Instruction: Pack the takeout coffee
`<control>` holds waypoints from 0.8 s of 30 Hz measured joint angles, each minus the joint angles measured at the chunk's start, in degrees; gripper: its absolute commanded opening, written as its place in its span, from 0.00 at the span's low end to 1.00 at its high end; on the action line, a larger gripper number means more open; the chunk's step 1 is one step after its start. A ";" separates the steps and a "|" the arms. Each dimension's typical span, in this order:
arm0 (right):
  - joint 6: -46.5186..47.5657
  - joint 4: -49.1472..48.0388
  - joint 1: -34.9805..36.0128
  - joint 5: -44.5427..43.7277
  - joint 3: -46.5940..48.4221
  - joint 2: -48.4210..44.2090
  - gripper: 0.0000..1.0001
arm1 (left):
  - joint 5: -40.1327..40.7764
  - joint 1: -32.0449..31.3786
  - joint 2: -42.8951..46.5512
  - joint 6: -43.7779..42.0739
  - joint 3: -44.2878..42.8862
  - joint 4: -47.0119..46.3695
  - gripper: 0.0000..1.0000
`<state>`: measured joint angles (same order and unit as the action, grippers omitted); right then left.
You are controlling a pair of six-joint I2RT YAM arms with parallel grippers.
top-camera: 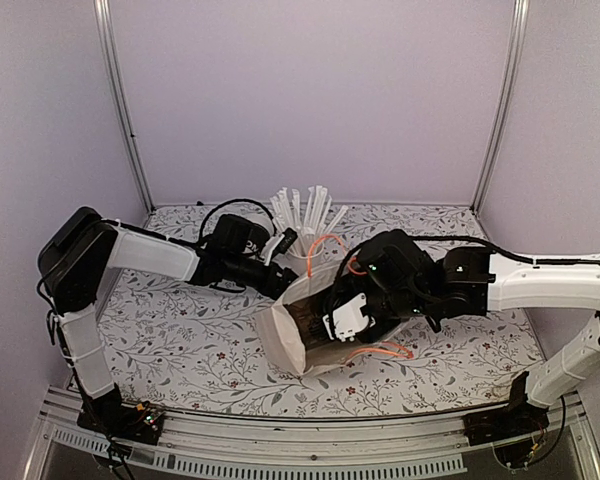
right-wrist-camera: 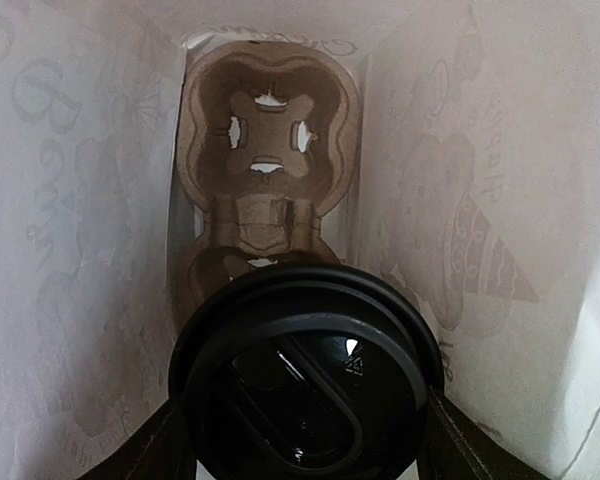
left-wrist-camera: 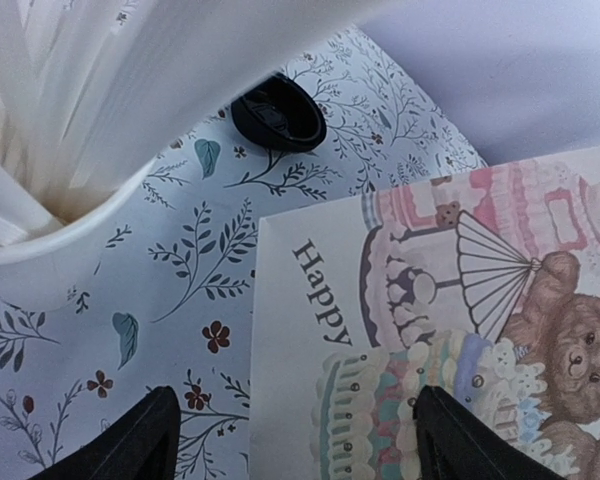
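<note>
Packing nearly done: the takeout coffee sits lidded between the right gripper's pinching jaws, deep inside the printed paper bag, with the cardboard cup carrier just beyond them. Seating and release appear to remain. The left gripper's jaws are spread and empty, the bag's edge between them.

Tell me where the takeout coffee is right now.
In the right wrist view, the takeout coffee is low and centre, gripped by the right pincer inside the paper bag, over the near pocket of the cardboard cup carrier.
</note>
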<state>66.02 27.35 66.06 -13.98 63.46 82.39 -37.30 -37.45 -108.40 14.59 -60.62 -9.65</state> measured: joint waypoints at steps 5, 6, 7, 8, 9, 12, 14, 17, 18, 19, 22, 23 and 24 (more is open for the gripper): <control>-0.48 -0.13 0.02 0.92 -0.33 0.33 0.31 | -0.44 -0.04 0.00 0.00 0.00 -0.09 0.83; -0.55 -0.22 0.02 0.98 -0.50 0.33 0.31 | -0.57 -0.04 0.00 -0.02 0.00 -0.13 0.83; -0.59 -0.26 0.02 1.03 -0.66 0.39 0.31 | -0.79 -0.04 0.02 -0.02 0.00 -0.15 0.83; -0.61 -0.37 0.02 1.05 -0.76 0.48 0.31 | -0.96 -0.04 0.00 -0.02 0.00 -0.22 0.83; -0.63 -0.44 0.02 1.05 -0.87 0.57 0.31 | -1.14 -0.04 0.02 -0.02 0.00 -0.33 0.83; -0.66 -0.48 0.02 1.14 -0.92 1.09 0.31 | -1.38 -0.04 0.02 -0.04 0.00 -0.39 0.83; -0.66 -0.61 -0.02 1.22 -0.92 1.57 0.31 | -1.53 -0.04 0.02 -0.22 0.00 -0.39 0.83; -0.66 -0.90 -0.20 1.25 -0.92 2.25 0.31 | -1.77 -0.04 0.02 -0.52 0.00 -0.37 0.83; -0.63 -0.92 -0.24 1.25 -0.92 2.47 0.32 | -1.92 -0.04 0.02 -0.63 0.00 -0.37 0.83; -0.63 -0.94 -0.28 1.25 -0.92 2.58 0.32 | -2.10 -0.04 0.02 -0.74 0.00 -0.37 0.83; -0.63 -1.31 -0.61 1.36 -0.92 2.86 0.33 | -2.73 -0.04 0.02 -0.92 0.00 -0.37 0.83; -0.63 -1.36 -0.76 1.68 -0.90 2.97 0.33 | -3.02 -0.04 0.02 -0.96 0.00 -0.37 0.83; -0.63 -1.36 -0.90 1.95 -0.85 3.08 0.33 | -3.21 -0.04 0.00 -0.98 0.00 -0.37 0.83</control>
<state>65.39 26.00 65.17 -12.03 62.61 85.47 -40.51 -37.50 -108.40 13.61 -60.62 -10.02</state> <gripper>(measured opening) 0.714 0.832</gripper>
